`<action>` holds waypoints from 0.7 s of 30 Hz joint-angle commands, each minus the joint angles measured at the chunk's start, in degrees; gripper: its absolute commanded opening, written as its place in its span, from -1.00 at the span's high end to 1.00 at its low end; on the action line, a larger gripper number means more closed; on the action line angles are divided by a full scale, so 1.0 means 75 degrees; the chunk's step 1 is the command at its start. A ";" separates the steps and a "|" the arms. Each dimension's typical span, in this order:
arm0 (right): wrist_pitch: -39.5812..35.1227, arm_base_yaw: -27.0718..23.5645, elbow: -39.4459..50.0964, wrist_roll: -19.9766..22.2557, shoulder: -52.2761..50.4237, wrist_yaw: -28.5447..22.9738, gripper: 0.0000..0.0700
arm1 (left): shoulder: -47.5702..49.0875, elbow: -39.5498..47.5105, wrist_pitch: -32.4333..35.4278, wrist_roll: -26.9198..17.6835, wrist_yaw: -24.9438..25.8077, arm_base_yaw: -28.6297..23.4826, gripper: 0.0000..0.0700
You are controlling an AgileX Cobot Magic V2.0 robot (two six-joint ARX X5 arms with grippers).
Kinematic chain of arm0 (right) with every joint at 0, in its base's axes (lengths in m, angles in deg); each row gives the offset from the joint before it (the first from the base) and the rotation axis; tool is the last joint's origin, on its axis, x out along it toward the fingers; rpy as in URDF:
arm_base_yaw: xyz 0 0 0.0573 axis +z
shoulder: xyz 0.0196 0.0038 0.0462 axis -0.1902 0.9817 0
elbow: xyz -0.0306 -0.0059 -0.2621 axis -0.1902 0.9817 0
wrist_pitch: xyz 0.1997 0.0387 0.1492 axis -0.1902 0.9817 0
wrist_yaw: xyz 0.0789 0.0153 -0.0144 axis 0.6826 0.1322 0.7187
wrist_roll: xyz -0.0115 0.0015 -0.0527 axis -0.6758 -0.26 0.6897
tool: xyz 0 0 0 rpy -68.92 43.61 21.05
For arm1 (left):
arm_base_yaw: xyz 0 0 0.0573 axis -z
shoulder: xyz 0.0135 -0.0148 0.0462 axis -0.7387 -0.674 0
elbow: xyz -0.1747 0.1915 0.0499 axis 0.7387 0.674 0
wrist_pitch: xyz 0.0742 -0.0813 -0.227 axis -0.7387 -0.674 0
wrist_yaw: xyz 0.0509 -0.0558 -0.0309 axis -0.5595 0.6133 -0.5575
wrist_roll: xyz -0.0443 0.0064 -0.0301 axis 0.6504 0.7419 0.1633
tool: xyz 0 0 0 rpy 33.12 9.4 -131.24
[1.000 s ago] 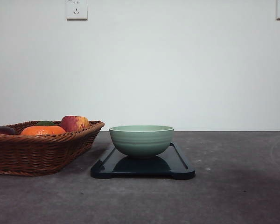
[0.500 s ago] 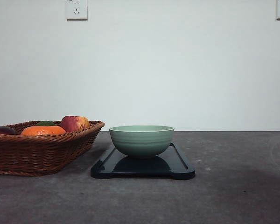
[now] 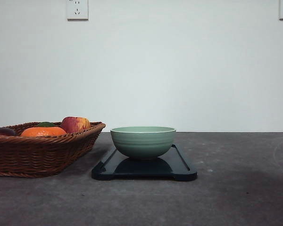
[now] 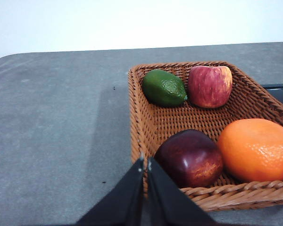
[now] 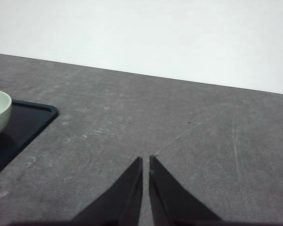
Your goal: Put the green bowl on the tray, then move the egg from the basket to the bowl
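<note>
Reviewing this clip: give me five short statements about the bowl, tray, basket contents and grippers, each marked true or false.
1. The green bowl sits on the tray. True.
2. The basket holds four pieces of fruit. True.
3. The left gripper grips the dark red apple. False: its fingers are shut with nothing between them, near the basket rim.
4. The right gripper is wide open. False: it is shut.
5. The bowl is tipped on its side. False: it stands upright.

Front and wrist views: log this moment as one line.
green bowl: on tray | basket: fruit, no egg seen | left gripper: shut, empty | right gripper: shut, empty
</note>
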 commanded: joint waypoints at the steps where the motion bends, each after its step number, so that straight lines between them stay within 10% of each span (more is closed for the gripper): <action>1: -0.0108 -0.0003 0.0029 -0.0137 -0.0009 -0.0020 0.95 | 0.0012 0.0143 -0.0061 0.0023 -0.0006 0.0012 1.00; 21: -0.0108 -0.0003 0.0029 -0.0137 -0.0009 -0.0020 0.95 | 0.0012 0.0143 -0.0061 0.0023 -0.0008 0.0012 1.00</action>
